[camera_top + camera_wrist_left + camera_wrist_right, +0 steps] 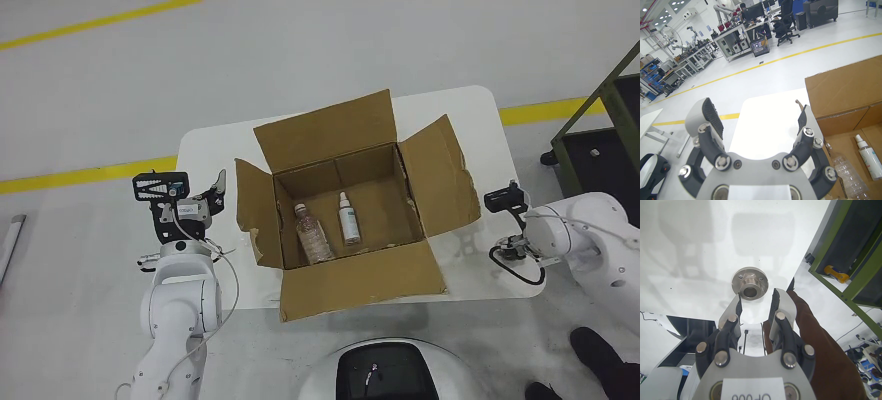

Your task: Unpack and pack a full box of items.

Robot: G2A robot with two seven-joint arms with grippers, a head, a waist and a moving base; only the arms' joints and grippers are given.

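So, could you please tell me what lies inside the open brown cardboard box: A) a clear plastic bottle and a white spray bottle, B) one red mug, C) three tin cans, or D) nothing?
A: the top view shows the clear plastic bottle and the white spray bottle lying side by side on the floor of the open brown cardboard box.

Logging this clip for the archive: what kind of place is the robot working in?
Probably a robotics lab or workshop hall: a yellow floor line, a bench with other robot arms, and office chairs.
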